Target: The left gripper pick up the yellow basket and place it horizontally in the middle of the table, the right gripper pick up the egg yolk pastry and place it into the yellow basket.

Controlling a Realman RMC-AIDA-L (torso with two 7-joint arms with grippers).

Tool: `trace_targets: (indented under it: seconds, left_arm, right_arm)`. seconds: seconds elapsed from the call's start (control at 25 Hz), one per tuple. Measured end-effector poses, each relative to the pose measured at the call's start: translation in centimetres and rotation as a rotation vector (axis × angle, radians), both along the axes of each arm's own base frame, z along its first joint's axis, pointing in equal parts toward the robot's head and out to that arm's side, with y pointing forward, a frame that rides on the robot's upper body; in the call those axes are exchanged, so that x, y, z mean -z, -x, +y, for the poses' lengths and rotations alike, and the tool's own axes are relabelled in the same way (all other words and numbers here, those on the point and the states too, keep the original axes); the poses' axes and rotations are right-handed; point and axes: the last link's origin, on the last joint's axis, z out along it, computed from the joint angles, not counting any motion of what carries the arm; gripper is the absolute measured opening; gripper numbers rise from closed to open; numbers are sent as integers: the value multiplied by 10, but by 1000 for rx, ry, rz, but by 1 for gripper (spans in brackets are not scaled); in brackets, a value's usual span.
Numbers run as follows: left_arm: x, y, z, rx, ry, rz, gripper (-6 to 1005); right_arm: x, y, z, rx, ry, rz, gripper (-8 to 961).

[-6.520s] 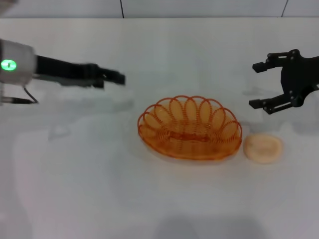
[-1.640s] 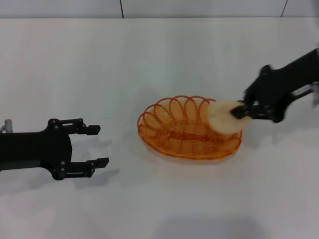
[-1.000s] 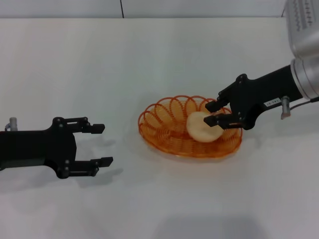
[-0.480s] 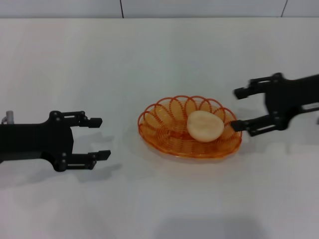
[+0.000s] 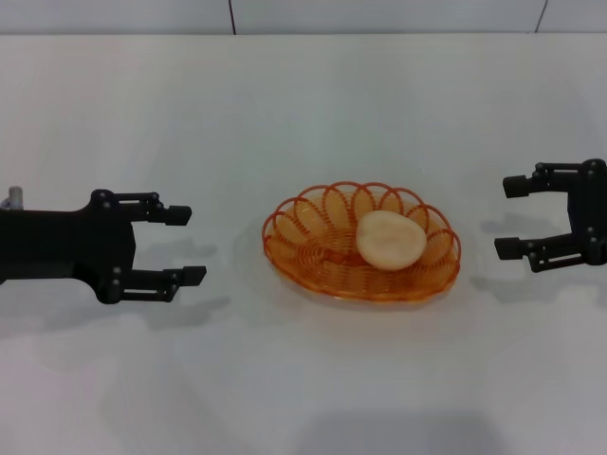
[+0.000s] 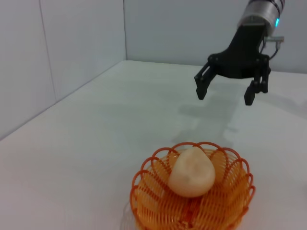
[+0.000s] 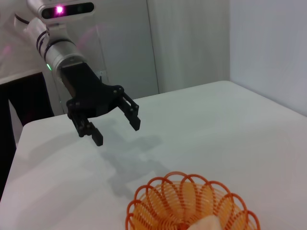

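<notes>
Egg yolk pastry [image 5: 390, 240] sits in the yellow basket [image 5: 313, 248], mid frame on the bench [image 5: 303, 104], so job looks done. Left gripper [image 5: 182, 245] at left edge & right gripper [image 5: 507, 217] at right edge hang apart from it, both w/ fingers wide, holding nothing.

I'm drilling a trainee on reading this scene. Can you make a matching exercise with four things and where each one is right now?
Things:
1. egg yolk pastry
2. yellow basket
3. left gripper
4. right gripper

Places or states:
A. jaws open, empty, on the basket's left
B. sits on the table, mid-view
C. lies inside the basket, toward its right end
D. jaws open, empty, on the basket's right

Pairs: 1-C, 2-B, 3-A, 4-D
</notes>
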Motion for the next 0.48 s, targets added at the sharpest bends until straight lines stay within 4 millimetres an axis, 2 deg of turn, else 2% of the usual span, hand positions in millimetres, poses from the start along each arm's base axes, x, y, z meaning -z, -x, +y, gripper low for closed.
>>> trace_targets:
  seconds: [0.2,0.48]
  left_arm:
    - [0,-4,5,8,4,-6,735]
    - [-5,-7,12,16,8,13,734]
  right_arm:
    - [3,-7,-2,10,-7,4,853]
    - [8,-5,0,10,-5,-2,853]
